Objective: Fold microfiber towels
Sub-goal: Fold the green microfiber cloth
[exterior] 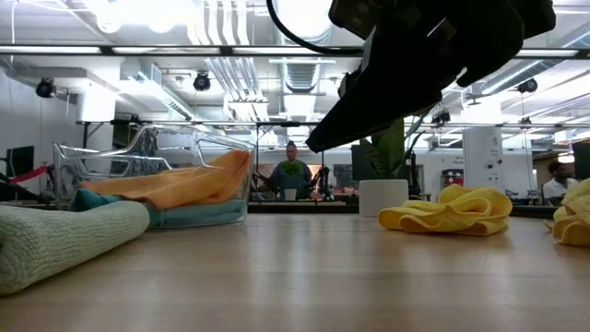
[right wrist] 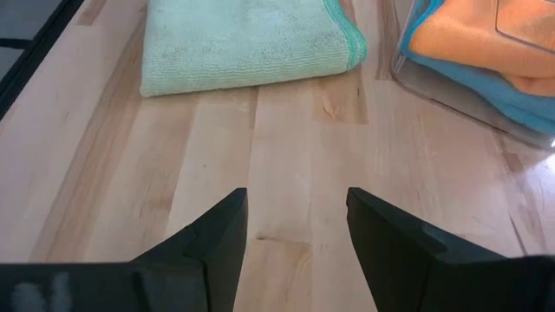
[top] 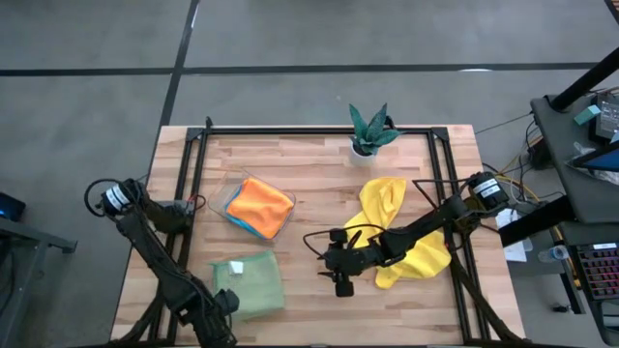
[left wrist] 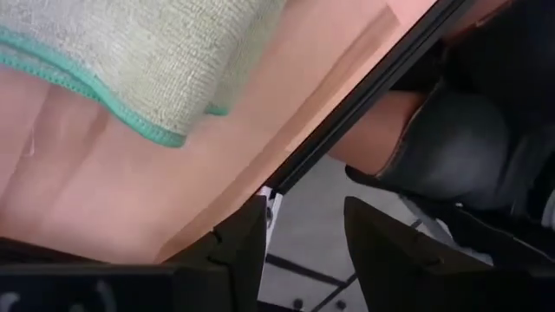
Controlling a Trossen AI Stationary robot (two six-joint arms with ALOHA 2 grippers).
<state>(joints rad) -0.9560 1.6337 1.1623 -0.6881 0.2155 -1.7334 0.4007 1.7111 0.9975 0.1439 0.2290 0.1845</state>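
Overhead looking straight down, low table-level view, two close wrist cameras sharing the green towel (right wrist: 247, 43)

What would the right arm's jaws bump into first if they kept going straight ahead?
Probably the folded pale green towel: the right gripper, open and empty, points across bare wood at it. The clear tray sits off to one side.

My workbench is a pale butcher-block wooden table (top: 319, 193) with a black metal frame (top: 290, 130) along its edges, standing on a grey concrete floor (top: 87, 97) crossed by dark seams. Beyond it I see an open workshop: white ceiling ducts (exterior: 230, 65), bright overhead lighting, and a seated person (exterior: 291, 175) at a distant desk
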